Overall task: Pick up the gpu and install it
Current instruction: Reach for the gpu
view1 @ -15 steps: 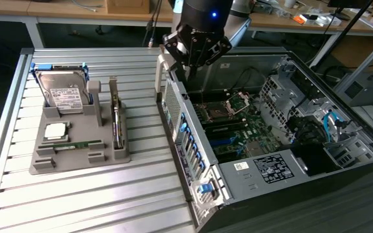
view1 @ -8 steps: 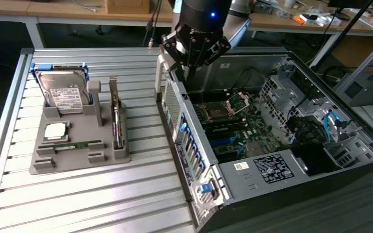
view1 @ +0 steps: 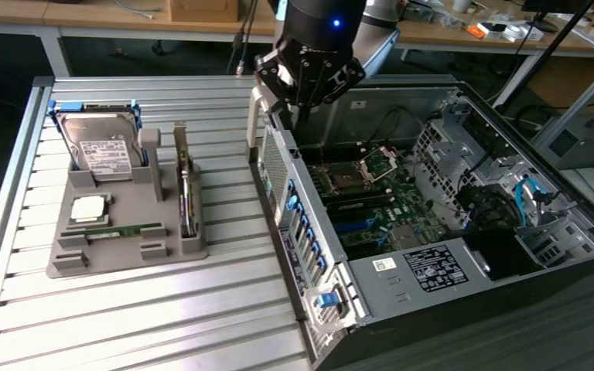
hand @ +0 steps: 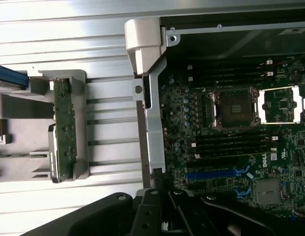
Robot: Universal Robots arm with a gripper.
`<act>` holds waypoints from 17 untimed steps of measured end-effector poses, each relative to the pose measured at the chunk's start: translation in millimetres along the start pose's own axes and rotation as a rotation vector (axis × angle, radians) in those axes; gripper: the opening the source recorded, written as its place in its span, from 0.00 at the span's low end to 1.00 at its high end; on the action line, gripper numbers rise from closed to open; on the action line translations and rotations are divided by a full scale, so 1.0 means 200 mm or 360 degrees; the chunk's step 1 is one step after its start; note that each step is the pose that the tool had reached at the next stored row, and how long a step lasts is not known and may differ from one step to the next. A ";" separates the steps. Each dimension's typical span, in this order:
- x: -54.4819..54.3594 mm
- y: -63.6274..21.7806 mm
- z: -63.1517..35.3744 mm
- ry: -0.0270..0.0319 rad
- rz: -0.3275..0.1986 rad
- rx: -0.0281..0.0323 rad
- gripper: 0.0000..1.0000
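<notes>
The gripper hangs over the far end of the open computer case's left wall in the exterior view, its fingers closed together and holding nothing. The gpu stands on its thin edge in a slot of the grey holder on the slatted surface, well apart from the gripper, toward the exterior view's left of the case. As I judge it, the closed fingers sit close above the case's metal edge, so a careless move sideways could knock them against it. The card is tall, narrow and upright, so an off-centre or slanted grip might tip it in its slot or drag the light holder along. At the motherboard, a card held crooked could miss its socket or catch its bracket on the frame. The hard drive carries a white label, and a second white label lies inside the case, but neither can be read.
</notes>
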State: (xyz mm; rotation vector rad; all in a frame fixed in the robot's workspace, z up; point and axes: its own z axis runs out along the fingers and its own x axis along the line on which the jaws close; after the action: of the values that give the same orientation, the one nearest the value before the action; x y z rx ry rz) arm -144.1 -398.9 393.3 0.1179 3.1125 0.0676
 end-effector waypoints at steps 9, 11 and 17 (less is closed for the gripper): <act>0.01 -0.001 0.000 0.00000 0.0000 -0.00001 0.10; 0.01 -0.001 0.000 -0.00001 0.0000 -0.00001 0.10; 0.02 -0.002 0.000 -0.00001 0.0000 -0.00001 0.10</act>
State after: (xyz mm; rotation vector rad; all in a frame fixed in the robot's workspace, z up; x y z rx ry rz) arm -148.6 -398.9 393.3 0.1180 3.1125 0.0676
